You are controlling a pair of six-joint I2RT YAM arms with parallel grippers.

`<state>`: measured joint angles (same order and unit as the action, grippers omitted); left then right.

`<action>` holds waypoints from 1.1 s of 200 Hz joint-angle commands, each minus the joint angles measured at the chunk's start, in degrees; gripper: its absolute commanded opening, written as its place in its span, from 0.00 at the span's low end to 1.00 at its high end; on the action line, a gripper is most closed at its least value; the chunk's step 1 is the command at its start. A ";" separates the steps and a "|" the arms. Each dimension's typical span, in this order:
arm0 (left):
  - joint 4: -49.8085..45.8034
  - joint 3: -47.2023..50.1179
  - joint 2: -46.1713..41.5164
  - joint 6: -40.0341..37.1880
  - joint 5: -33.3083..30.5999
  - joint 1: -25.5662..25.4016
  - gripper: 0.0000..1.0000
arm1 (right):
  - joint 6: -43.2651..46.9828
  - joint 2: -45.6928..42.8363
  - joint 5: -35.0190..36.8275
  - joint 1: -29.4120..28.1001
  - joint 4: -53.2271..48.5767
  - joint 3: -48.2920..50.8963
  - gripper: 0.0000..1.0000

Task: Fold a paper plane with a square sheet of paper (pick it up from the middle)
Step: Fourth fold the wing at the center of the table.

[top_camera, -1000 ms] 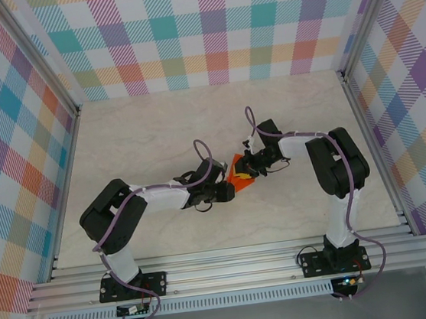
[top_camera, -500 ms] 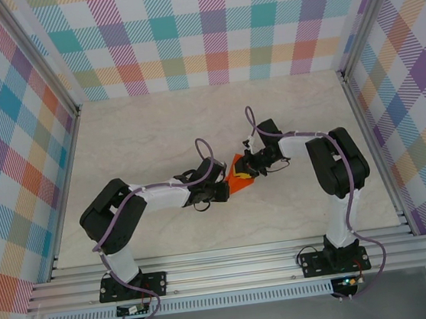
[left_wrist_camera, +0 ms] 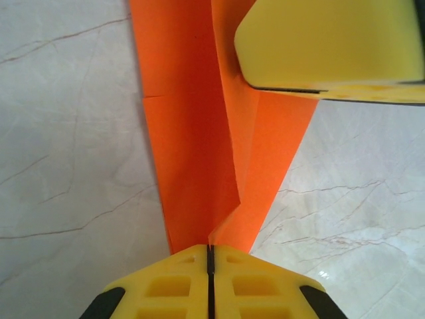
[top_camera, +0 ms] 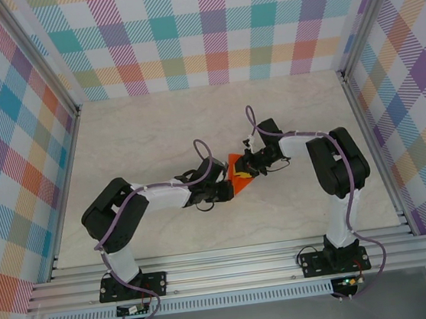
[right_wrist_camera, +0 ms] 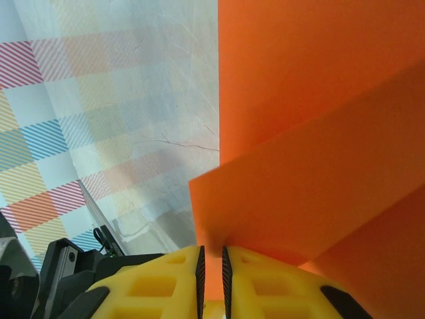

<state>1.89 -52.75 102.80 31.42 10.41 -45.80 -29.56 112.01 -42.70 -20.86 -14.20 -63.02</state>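
Left wrist view: the left gripper (left_wrist_camera: 209, 252) has its jaws pressed together, pinching the narrow near end of the folded square sheet of paper (left_wrist_camera: 199, 133). The sheet's long axis runs straight ahead from those jaws, over the desk (left_wrist_camera: 66, 166). Farther along it, the right gripper (right_wrist_camera: 212, 256) has its jaws part open at the sheet's edge. Judgement: any coming crease follows this axis.

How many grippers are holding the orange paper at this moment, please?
1. The left gripper is shut on the narrow end of the folded orange paper; the right gripper is part open at its opposite edge.
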 commanded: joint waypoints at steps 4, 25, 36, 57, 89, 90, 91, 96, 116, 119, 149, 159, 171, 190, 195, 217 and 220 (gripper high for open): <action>3.13 0.97 0.74 3.11 1.54 0.43 0.08 | 0.12 -2.14 -1.72 -0.23 0.52 0.61 0.18; 3.02 1.13 0.38 3.64 0.64 0.40 0.08 | 0.12 -2.20 -2.97 -0.23 1.31 0.86 0.18; 2.77 1.23 0.38 3.69 -0.07 0.41 0.08 | 0.15 -2.23 -3.63 -0.18 1.53 0.97 0.19; 2.27 1.36 0.55 3.98 -1.07 0.44 0.08 | 0.12 -2.60 -5.24 -0.23 2.27 1.39 0.19; 3.10 2.02 1.05 4.78 -1.02 0.49 0.07 | 0.28 -2.64 -6.82 -0.30 2.96 1.51 0.20; 3.11 2.03 1.07 4.74 -0.97 0.47 0.07 | 0.29 -2.57 -6.94 -0.31 3.00 1.46 0.20; 3.16 2.08 1.07 4.77 -0.95 0.46 0.07 | 0.29 -2.53 -7.08 -0.31 3.01 1.44 0.20; 3.33 2.19 1.15 4.80 -0.90 0.52 0.07 | 0.58 -2.21 -7.53 -0.40 2.76 1.12 0.20; 3.72 2.14 1.34 4.85 -0.57 0.49 0.07 | 1.22 -0.74 -6.09 -0.78 1.17 -0.12 0.20; 3.78 2.13 1.28 4.84 -0.52 0.45 0.07 | 1.10 -0.52 -6.13 -0.76 1.20 -0.23 0.20; 4.00 2.08 1.34 4.67 -0.23 0.48 0.08 | 0.49 1.05 -3.98 -0.85 1.10 -1.03 0.21; 3.87 2.08 1.35 4.59 -0.22 0.45 0.08 | 0.38 1.51 -3.37 -0.82 0.93 -1.38 0.20; 3.67 1.98 1.22 4.49 -0.49 0.47 0.09 | 0.61 1.89 -1.98 -0.85 0.16 -1.74 0.20; 3.15 2.08 0.74 4.20 -0.87 0.50 0.14 | 0.82 2.40 -0.70 -0.85 -0.29 -1.92 0.19; 2.89 2.04 0.54 4.10 -1.07 0.50 0.17 | 0.84 2.50 -0.66 -0.85 -0.35 -2.00 0.19; 1.70 2.04 -0.61 3.10 -1.84 0.46 0.26 | 1.07 2.46 -0.29 -0.85 -0.73 -2.18 0.18; 1.59 2.04 -0.67 3.00 -1.92 0.45 0.27 | 1.08 2.50 -0.27 -0.85 -0.85 -2.19 0.18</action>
<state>5.26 -51.40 103.31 35.48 10.07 -45.82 -29.50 113.45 -43.90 -21.45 -13.43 -63.46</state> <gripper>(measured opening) 0.236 0.187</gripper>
